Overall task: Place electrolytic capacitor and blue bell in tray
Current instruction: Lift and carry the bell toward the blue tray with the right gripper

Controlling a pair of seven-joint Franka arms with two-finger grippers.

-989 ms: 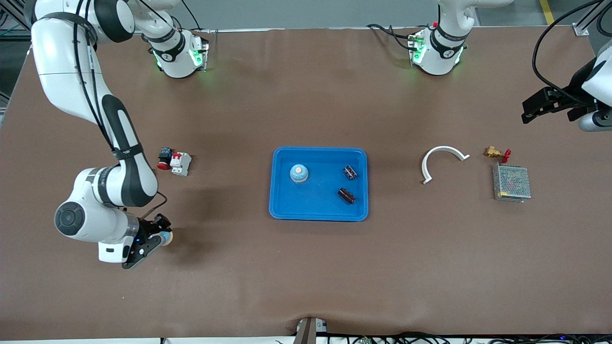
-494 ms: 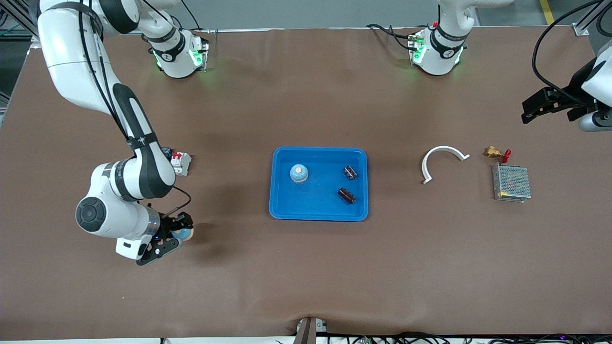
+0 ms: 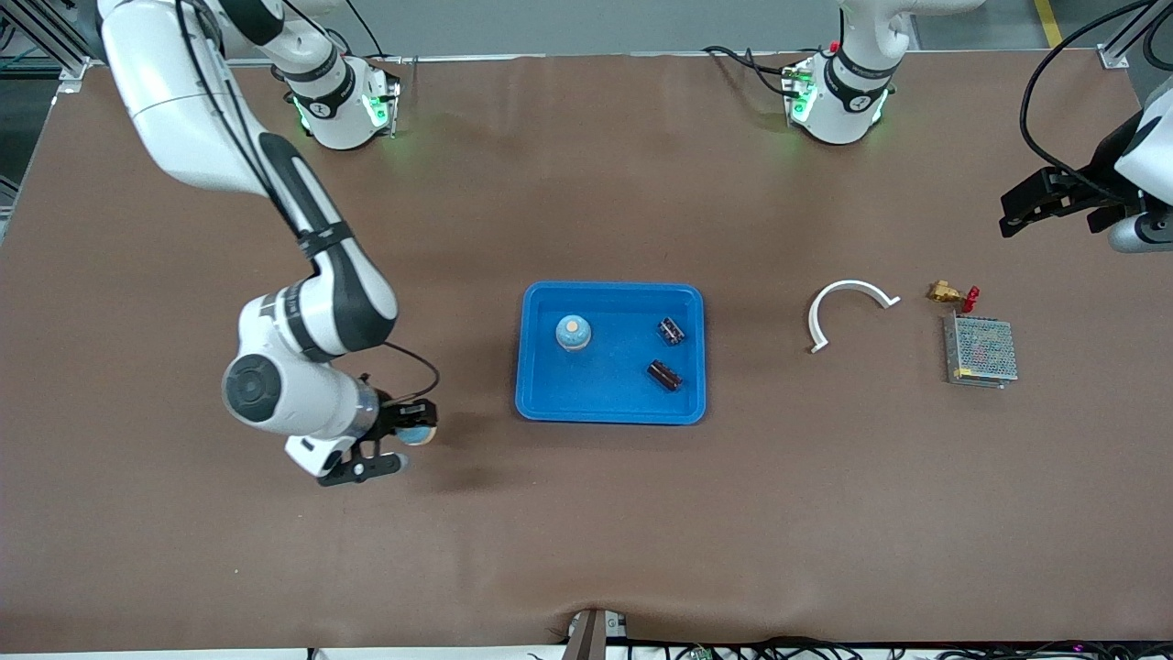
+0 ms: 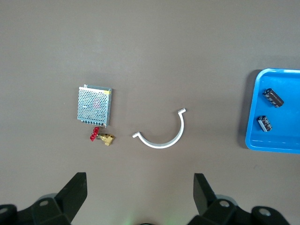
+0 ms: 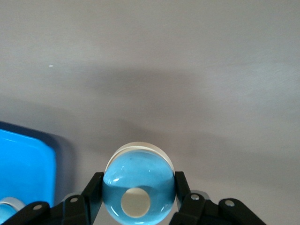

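over bare table beside tray point(image 3: 611, 411), right hand point(image 3: 403, 447) clenching blue bell point(image 3: 420, 434), now closer, left hand point(image 4: 140, 197) released

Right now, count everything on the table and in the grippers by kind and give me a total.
Blue bells: 2, one in the tray at, one in the right gripper
Electrolytic capacitors: 2
Tray: 1
White curved clip: 1
Brass valve: 1
Mesh-cased power supply: 1
White circuit breaker: 1
Red-buttoned switch: 1
Total: 10
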